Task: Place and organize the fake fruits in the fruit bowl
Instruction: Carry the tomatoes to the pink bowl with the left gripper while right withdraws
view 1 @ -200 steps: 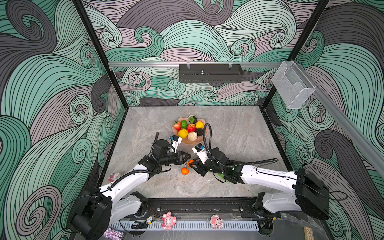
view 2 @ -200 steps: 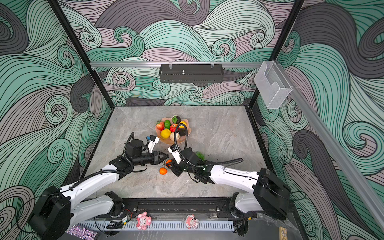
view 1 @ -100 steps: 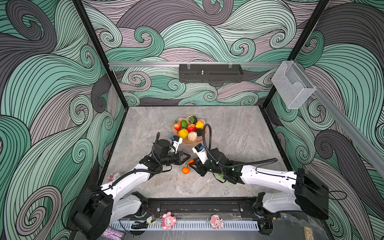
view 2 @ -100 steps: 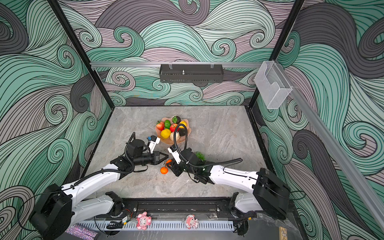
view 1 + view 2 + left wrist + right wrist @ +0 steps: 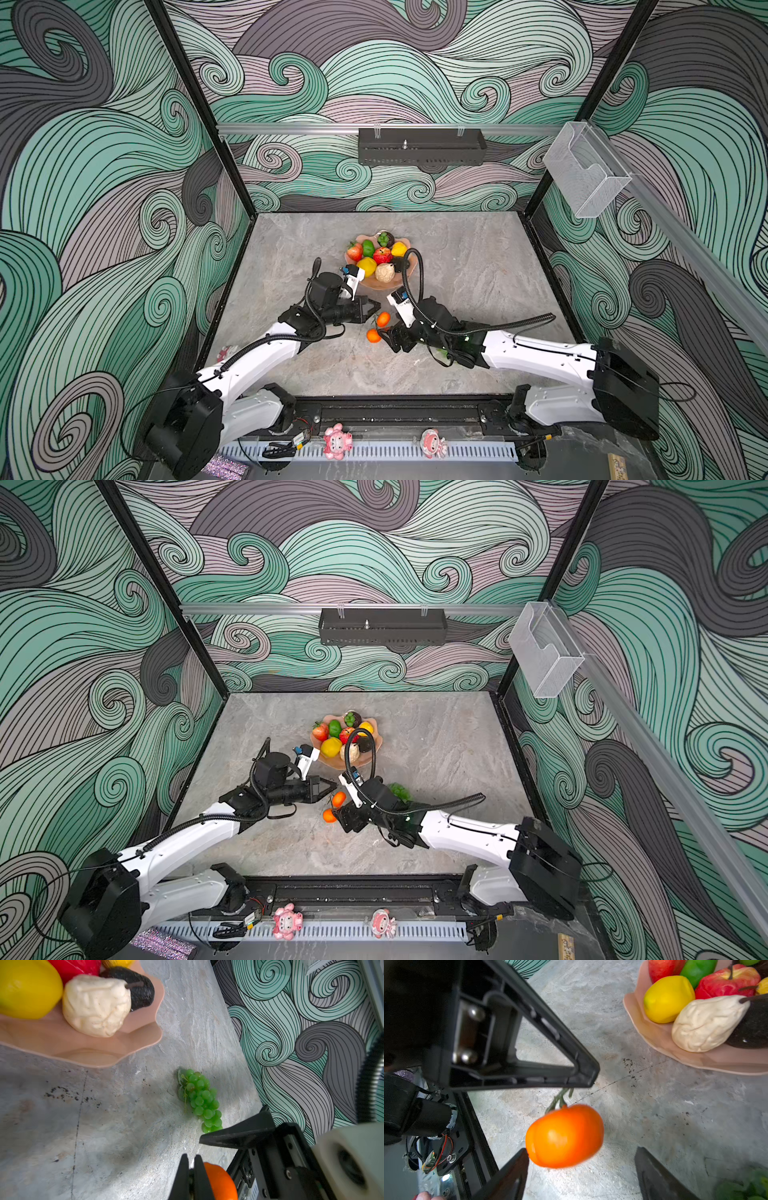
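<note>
Presently an orange (image 5: 564, 1136) dangles by its green stem (image 5: 559, 1098) from the left gripper (image 5: 590, 1082), with the right gripper (image 5: 581, 1149) spread around it.

The left gripper's jaws are pressed shut on the thin stem, and the orange hangs just off their tip. The right gripper's jaws stand wide apart, one finger to each side of the orange; whether they touch it I cannot tell. A second orange (image 5: 373, 336) shows just beside the right jaws in both top views. Beyond both sets of jaws the peach fruit bowl (image 5: 716, 1064) sits on the grey bench (image 5: 654, 1115). It holds a lemon (image 5: 668, 999), pale pear (image 5: 708, 1022), red apple (image 5: 726, 982), lime (image 5: 695, 970), dark avocado (image 5: 751, 1028) and another red fruit. Green grapes (image 5: 201, 1099) lie on the bench outside the bowl, past the left jaws and close by the right arm.
</note>
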### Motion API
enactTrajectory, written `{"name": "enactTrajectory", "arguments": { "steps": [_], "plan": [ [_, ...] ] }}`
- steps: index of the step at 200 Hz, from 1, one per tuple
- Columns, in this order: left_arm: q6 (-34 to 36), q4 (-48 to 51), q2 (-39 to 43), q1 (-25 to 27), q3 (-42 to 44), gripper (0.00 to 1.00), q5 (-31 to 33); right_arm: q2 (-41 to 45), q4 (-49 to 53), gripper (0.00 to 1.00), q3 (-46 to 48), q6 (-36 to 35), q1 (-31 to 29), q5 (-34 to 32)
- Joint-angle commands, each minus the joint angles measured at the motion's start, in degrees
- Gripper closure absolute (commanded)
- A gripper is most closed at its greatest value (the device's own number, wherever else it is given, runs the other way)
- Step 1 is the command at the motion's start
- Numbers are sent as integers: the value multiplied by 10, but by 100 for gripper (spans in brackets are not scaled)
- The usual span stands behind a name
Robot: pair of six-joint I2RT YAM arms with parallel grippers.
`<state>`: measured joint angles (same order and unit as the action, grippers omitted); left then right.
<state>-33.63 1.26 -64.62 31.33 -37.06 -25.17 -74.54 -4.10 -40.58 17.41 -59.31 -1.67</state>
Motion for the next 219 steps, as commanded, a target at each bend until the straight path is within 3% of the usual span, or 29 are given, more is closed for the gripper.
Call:
{"name": "enactTrajectory", "arguments": {
  "steps": [1,35,55,100,127,148,164,219],
  "plan": [
    [40,78,9,5,-60,100,68,56,49,11,-19,5,-2,-58],
    [98,141,-13,5,-138,100,163,153,68,1,28,-3,3,-166],
    [123,156,-36,4,-182,100,214,214,61,1,74,0,12,-218],
    [213,144,-119,3,-282,100,312,309,34,1,186,20,45,-236],
    [296,154,-206,1,-371,100,274,327,-4,1,230,11,56,-223],
    [348,177,-264,1,-439,100,284,330,4,1,222,0,62,-224],
    [376,155,-300,1,-460,100,303,338,6,1,221,-4,63,-228],
    [510,126,-412,0,-538,100,275,388,3,1,239,5,64,-218]
  ]
}}
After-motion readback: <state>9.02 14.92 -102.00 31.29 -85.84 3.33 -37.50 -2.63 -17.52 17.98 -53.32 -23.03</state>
